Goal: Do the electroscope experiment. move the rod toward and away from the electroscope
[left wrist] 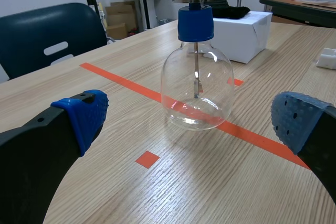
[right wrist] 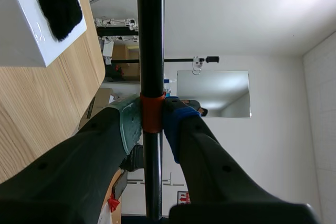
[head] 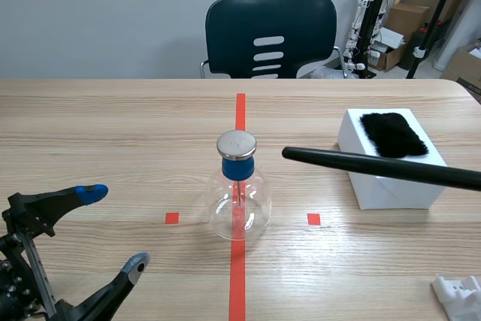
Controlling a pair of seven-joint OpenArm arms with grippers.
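Electroscope (head: 237,189) stood upright on the bench (head: 113,125), on the red centre line, with its metal disc (head: 237,143) on a blue stopper above the clear flask. The black rod (head: 376,165) extended roughly level from the right. Its tip was near the disc's right side and apart from it. We could not tell whether the tip was level with the disc or slightly above it. The leaf inside was too small to read.

Risks, as we judged them: the gap was short, so an overshoot on the approach would knock the disc. Contact would spoil the induction reading, and a firmer push could tip the flask. The rod was gripped far from its tip, so it could swivel in the grip.

Right hand (right wrist: 152,124) pinched the rod at its orange band, one pad on each side. Left hand (head: 114,228) sat low at the near left with its fingers spread wide, holding and touching nothing, the electroscope ahead of it. A white box (head: 391,193) topped with black fur (head: 392,134) sat behind the rod.
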